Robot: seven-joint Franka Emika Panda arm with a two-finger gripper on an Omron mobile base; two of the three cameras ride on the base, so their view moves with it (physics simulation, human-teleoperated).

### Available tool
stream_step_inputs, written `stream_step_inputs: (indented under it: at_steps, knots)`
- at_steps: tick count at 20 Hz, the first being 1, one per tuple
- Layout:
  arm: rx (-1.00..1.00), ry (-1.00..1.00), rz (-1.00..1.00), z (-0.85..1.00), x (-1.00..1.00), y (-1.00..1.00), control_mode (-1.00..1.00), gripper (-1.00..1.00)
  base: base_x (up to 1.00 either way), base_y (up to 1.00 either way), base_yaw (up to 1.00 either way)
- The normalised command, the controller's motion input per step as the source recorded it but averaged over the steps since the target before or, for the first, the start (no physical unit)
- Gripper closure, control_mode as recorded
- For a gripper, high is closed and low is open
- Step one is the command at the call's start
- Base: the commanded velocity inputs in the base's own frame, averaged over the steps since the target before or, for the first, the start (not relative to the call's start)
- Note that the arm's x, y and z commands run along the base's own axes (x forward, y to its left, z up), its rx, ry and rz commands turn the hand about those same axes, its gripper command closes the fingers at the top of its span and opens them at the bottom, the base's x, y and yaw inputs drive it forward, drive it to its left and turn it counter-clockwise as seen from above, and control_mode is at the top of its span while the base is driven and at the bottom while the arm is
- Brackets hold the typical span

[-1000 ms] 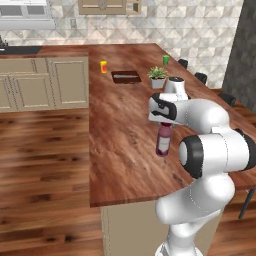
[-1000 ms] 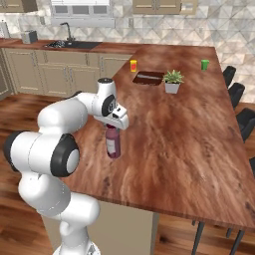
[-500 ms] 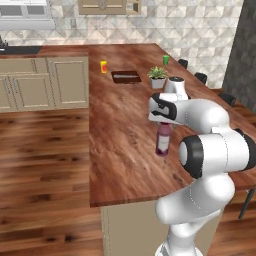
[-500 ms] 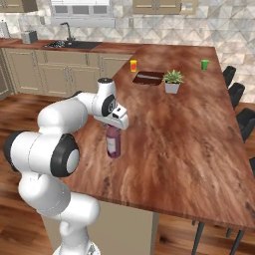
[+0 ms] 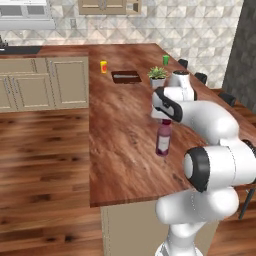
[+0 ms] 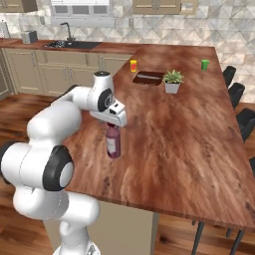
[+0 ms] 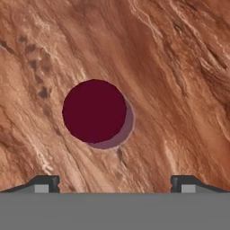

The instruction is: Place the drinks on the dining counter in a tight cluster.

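The purple-capped bottle (image 7: 94,111) stands upright on the dining counter (image 6: 189,134), directly below the gripper (image 7: 115,183). Seen down the hand, its round cap lies ahead of the fingertips (image 7: 45,183) and a little toward one of them, not between them; the tips sit wide apart with bare wood in the gap. So the jaws are wide and hold nothing. In the side views the hand (image 5: 167,106) hangs just over the cap, with the bottle (image 5: 163,138) free beneath it; whether hand and cap touch I cannot tell from the base cameras.

The bottle's long axis is vertical, in line with the gripper's own line of approach. That is the relation to mind: a straight lift along that axis should clear the cap, while any sideways drift at this height could tip the bottle.

Farther out from the gripper, toward the counter's far end, are a potted plant (image 6: 172,81), a dark tray (image 6: 149,78), an orange cup (image 6: 133,65) and a green cup (image 6: 204,64), all well apart from the bottle. I make out no other drink near it, so the cluster looks barely begun.
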Motion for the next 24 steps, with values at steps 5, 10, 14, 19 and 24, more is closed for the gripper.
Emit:
stream_step_inputs:
  at_steps: [5,10,14,19,24]
  knots:
    - [0.0,0.07,0.0,0.07,-1.0,0.1,-1.0,-1.0,0.0,0.0,0.0]
    - [0.0,0.13,0.01,0.02,-1.0,0.19,-1.0,-1.0,0.0,0.0,0.0]
    - [0.0,0.16,0.05,0.31,-0.98,0.3,-1.0,-1.0,0.0,0.0,0.0]
    - [0.0,0.07,0.0,0.29,-0.63,0.06,-1.0,-1.0,0.0,0.0,0.0]
    - [0.0,0.06,0.0,0.27,-0.37,0.02,-1.0,-1.0,0.0,0.0,0.0]
